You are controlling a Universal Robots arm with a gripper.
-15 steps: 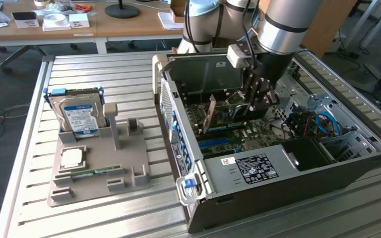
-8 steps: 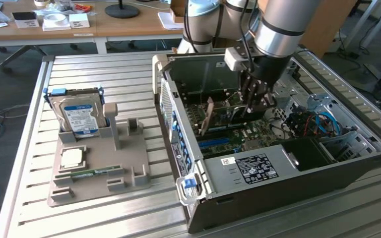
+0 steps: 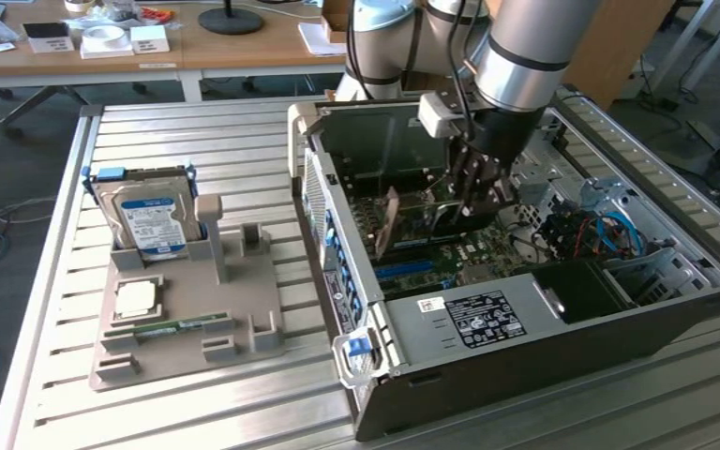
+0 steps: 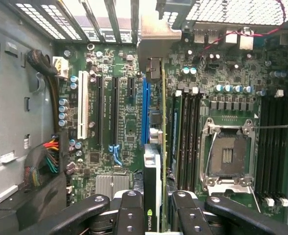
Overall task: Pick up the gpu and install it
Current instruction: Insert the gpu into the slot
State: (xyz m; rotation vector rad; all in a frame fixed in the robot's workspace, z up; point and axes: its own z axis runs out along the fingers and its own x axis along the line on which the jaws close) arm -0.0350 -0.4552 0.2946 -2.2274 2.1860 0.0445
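Observation:
The gpu (image 3: pixel 400 222) hangs on edge inside the open computer case (image 3: pixel 523 319), just above the motherboard. Its pale metal bracket (image 3: pixel 388 220) points toward the case's rear wall. My gripper (image 3: pixel 476 187) reaches down into the case and is shut on the card's top edge. In the wrist view the gpu (image 4: pixel 152 171) appears edge-on between my black fingers (image 4: pixel 129 213), its green board edge running up to the bracket (image 4: pixel 156 36) near the rear slot openings. The card appears beside the long blue slot (image 4: pixel 145 110); I cannot tell whether it touches it.
A grey fixture (image 3: pixel 185 352) on the slatted table holds a hard drive (image 3: pixel 147 220), a processor chip (image 3: pixel 135 298) and a memory stick (image 3: pixel 179 328). Inside the case are an empty processor socket (image 4: pixel 227 154), memory slots (image 4: pixel 188 137) and cable bundles (image 4: pixel 43 159).

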